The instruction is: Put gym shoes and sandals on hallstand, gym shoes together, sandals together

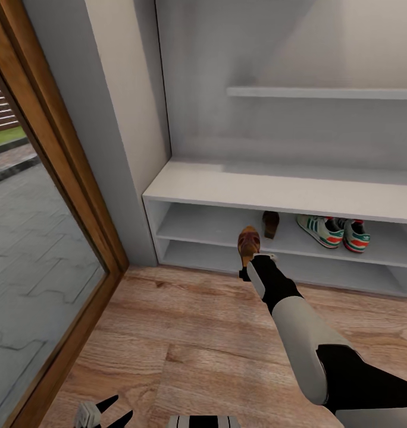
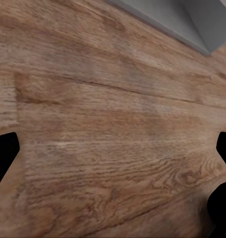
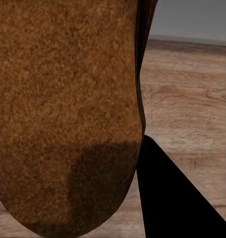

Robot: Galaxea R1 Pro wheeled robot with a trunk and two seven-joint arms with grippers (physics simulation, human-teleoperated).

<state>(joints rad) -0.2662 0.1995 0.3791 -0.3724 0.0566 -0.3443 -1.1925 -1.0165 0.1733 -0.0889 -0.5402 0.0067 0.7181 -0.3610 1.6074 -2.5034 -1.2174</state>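
My right gripper [image 1: 249, 262] is shut on a brown sandal [image 1: 249, 242] and holds it toe-up in the air, just in front of the hallstand's [image 1: 275, 191] upper shoe tier. The sandal's tan sole [image 3: 68, 114] looms large in the right wrist view, beside one black finger [image 3: 177, 198]. A second sandal [image 1: 270, 223] stands on that tier, just right of the held one. The two gym shoes [image 1: 321, 230] [image 1: 356, 236] sit side by side on the same tier, further right. Low at the head view's bottom edge, my left gripper [image 1: 105, 413] hangs open over the corridor floor [image 2: 113, 124].
A glass door in a wooden frame [image 1: 78, 178] runs along the left, with a grey wall post [image 1: 117, 148] beside the hallstand. A wall shelf [image 1: 322, 93] hangs above the bench. The lower tier [image 1: 197, 252] is bare at its left end.
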